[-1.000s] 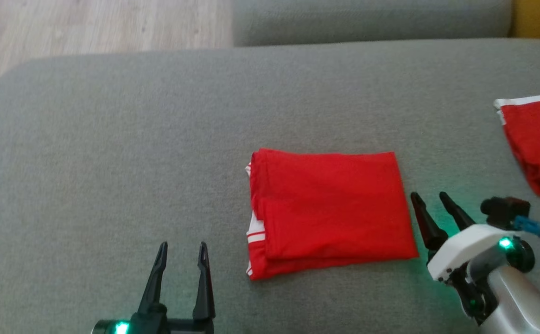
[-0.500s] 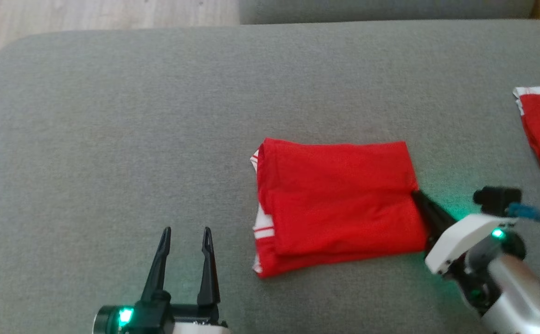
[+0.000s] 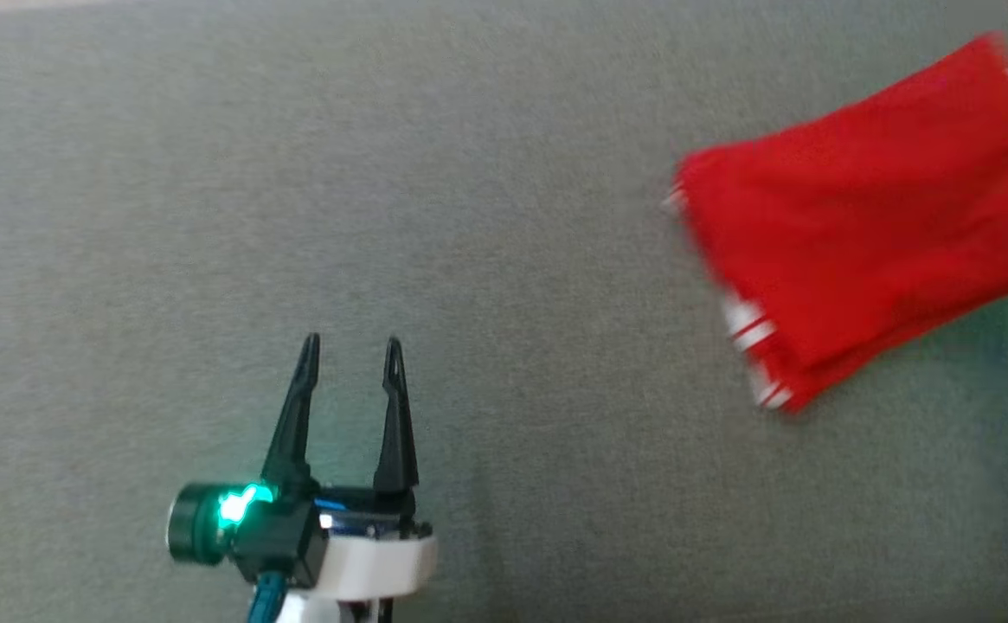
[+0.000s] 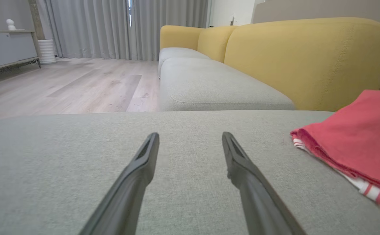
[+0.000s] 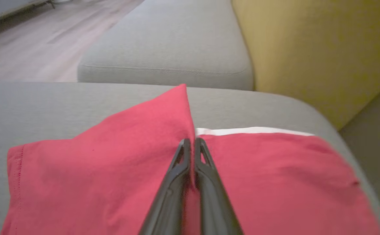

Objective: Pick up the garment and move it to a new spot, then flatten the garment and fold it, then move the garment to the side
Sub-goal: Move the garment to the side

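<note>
The garment (image 3: 858,234) is a folded red piece with white stripes at one end, lying tilted and blurred on the grey seat at the right of the head view. In the right wrist view my right gripper (image 5: 192,142) is shut on an edge of the garment (image 5: 111,163), whose corner rises in a peak beyond the fingertips. My left gripper (image 3: 352,346) stands open over bare cushion well to the left of the garment, nothing between its fingers. The left wrist view has the left gripper (image 4: 190,137) open and the garment (image 4: 356,137) off to the right.
A second red garment with a white band (image 5: 274,169) lies right beside the held one, under my right fingers. The grey seat cushion (image 3: 382,173) spreads wide to the left. A yellow backrest (image 4: 307,55), another grey cushion (image 4: 209,85) and wooden floor (image 4: 62,85) lie beyond.
My right gripper shut on the garment's right edge and has pulled it to the right, tilting it. The head camera has shifted too. The left gripper stays open.
</note>
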Controlling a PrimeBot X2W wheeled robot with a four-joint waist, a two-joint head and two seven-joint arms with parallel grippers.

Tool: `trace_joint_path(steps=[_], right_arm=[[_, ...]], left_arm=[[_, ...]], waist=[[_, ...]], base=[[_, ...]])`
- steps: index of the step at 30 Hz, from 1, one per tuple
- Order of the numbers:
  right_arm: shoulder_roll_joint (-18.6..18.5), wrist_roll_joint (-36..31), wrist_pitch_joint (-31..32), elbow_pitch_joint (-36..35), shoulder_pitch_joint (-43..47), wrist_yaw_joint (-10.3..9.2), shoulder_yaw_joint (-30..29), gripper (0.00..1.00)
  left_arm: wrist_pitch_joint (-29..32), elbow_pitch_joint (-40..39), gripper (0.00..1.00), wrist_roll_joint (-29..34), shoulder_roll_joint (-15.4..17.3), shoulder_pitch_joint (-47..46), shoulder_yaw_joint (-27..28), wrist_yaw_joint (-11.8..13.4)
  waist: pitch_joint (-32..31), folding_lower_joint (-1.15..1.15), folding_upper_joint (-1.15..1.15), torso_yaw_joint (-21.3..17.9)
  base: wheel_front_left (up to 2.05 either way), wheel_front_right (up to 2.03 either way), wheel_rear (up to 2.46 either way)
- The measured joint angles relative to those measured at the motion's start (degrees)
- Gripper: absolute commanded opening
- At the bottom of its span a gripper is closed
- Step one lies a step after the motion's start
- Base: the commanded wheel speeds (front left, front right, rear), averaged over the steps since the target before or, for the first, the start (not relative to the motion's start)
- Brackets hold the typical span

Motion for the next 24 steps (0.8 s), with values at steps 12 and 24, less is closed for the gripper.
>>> trace_joint_path(steps=[12,24], right_arm=[[-9.9,-6.0,3.0,1.8,-3.6,0.00,-11.3,1.00],[6.2,-12.2,-0.9,-0.8,3.1,0.00,-10.4,1.00]], left_arm=[[-0.2,0.2,1.00,0.6,0.0,-5.3,-0.3,-1.3],[-0.3,0.6,1.00,-0.8,-0.1,-3.5,0.7,-1.4]], waist=[[5.7,0.00,0.00,-3.8],[-0.9,-0.02,0.00,-3.2]], base=[[0.00,0.00,0.00],[0.00,0.00,0.00]])
